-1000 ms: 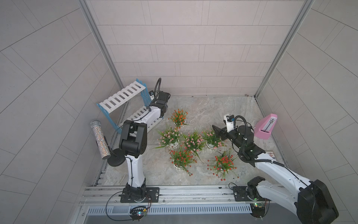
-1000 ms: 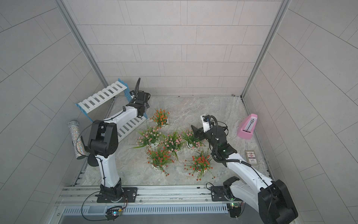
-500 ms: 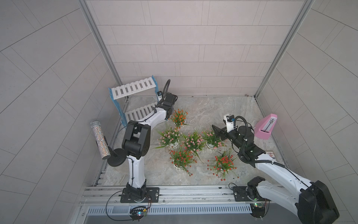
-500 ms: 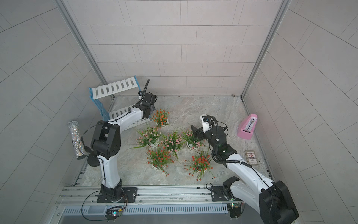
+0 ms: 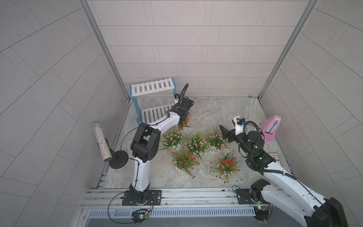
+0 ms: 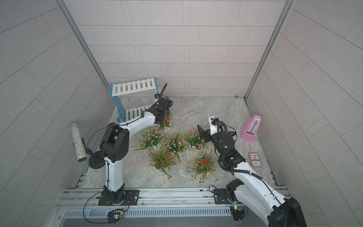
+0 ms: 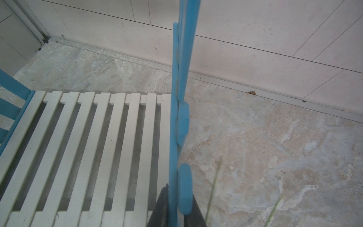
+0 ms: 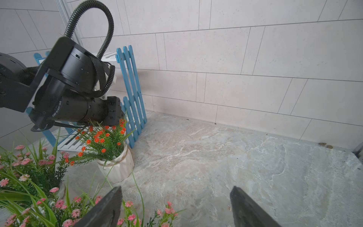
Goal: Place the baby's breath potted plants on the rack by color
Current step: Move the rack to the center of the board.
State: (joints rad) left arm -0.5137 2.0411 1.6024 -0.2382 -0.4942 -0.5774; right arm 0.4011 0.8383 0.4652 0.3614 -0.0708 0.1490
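Note:
The rack (image 5: 152,89), white slats with blue picket sides, stands at the back left in both top views (image 6: 133,86). In the left wrist view my left gripper (image 7: 178,198) is shut on the rack's right blue side panel (image 7: 183,78), beside the lower shelf (image 7: 98,147). Three pink plants (image 5: 172,137) (image 5: 196,142) (image 5: 215,138) stand in a row on the floor. One red-orange plant (image 5: 184,122) sits under the left wrist and two more (image 5: 184,160) (image 5: 225,165) stand nearer the front. My right gripper (image 5: 225,134) (image 8: 175,191) hangs open above the rightmost pink plant, with nothing between its fingers.
A pink metronome (image 5: 272,127) stands by the right wall, with a small card (image 6: 255,159) on the floor in front of it. A glittery microphone on a black stand (image 5: 101,141) leans at the left edge. Walls close in three sides.
The rack has swung from slanted along the left wall to nearly square with the back wall, and my left gripper moved right with it. The right arm has shifted slightly to the right.

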